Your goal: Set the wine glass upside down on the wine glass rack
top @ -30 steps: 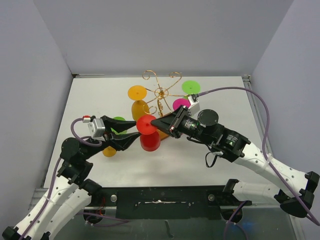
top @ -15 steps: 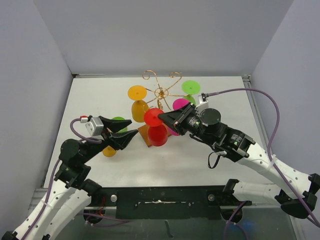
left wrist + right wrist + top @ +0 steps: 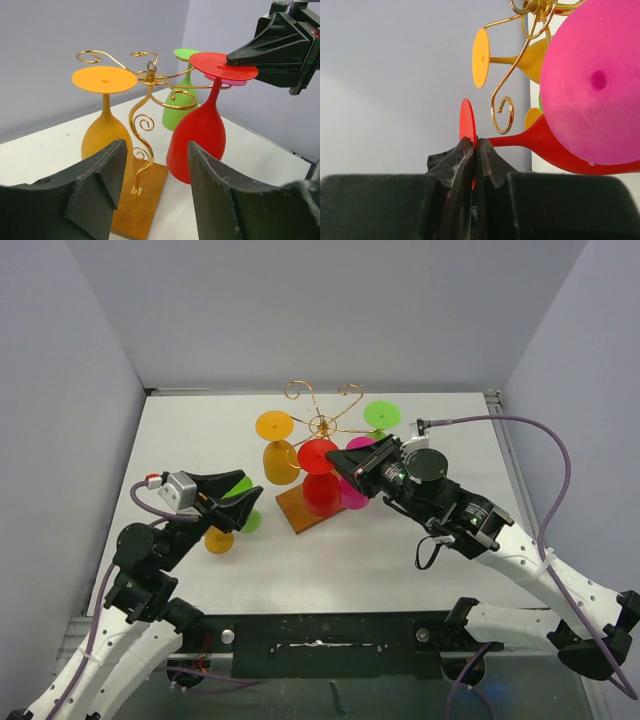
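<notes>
Your right gripper [image 3: 341,461] pinched only the edge of the glass [image 3: 318,457] foot, at 6 o'clock of the rack [image 3: 322,426]. Your left gripper [image 3: 245,502] gaped empty. That thin hold could have slipped and toppled it.

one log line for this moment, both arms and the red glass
right gripper: shut on red glass foot | glass: upside down, at rack arm, seating unclear | left gripper: open, empty
</notes>
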Controlling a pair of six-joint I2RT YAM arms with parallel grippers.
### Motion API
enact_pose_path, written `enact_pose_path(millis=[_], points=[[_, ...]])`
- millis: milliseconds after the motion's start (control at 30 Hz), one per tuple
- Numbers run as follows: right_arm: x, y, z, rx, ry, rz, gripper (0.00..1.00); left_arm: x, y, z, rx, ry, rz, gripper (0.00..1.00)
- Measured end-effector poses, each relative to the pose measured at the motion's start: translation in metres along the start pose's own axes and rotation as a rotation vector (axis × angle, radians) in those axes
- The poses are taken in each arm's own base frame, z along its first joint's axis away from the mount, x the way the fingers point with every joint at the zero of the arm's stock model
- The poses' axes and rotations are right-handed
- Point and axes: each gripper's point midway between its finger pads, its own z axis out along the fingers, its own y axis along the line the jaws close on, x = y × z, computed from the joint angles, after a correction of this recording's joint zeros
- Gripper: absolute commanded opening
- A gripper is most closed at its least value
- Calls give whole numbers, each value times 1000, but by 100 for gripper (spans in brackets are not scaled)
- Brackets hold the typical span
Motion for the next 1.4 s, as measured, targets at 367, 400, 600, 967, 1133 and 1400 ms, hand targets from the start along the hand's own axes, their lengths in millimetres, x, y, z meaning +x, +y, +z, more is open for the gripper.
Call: enact_pose_path(millis=[367, 400, 600, 967, 1133, 1400], points=[[-10, -11, 25, 30, -35, 8, 0, -7, 14, -4, -84, -31, 18, 55], [-10, -12, 27, 34, -33, 7, 0, -8, 15, -4, -88, -33, 19, 55], [-11, -14, 34, 35, -37, 8, 0, -9, 18, -6, -110, -37, 21, 56], [-11, -14, 47, 31, -27, 3, 0, -8, 21, -7, -125, -33, 22, 56], [-9, -8, 49, 12, -13, -8, 0, -8, 22, -8, -130, -33, 24, 57], [1, -4, 55, -9, 37, -21, 0, -8, 23, -8, -135, -34, 26, 57]])
